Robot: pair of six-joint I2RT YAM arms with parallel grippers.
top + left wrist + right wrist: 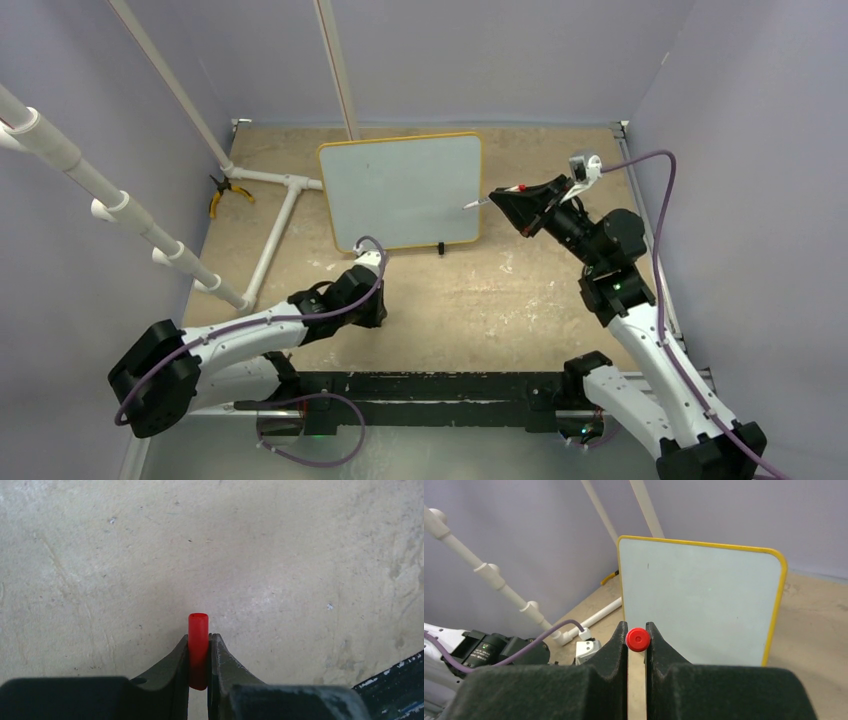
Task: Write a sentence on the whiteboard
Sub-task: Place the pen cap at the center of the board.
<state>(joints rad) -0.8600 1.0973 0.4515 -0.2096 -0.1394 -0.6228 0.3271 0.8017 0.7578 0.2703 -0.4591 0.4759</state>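
The whiteboard [400, 190] stands upright at the back middle of the table, yellow-framed, on small black feet. It also shows in the right wrist view [699, 605]. Its face is blank: no red sentence shows on it. My right gripper [505, 197] is shut on a marker [485, 200] whose thin tip points at the board's right edge, still well away from its surface. In the right wrist view I see the marker's red rear end [637, 639] between the jaws of the gripper [637, 630]. My left gripper [199, 641] is shut on the red marker cap [198, 630], low over the table in front of the board [368, 300].
A white PVC pipe frame [270, 200] lies left of the board, with longer pipes rising along the left wall. Yellow-handled pliers [225, 193] lie at the far left. Purple walls close in the table on three sides.
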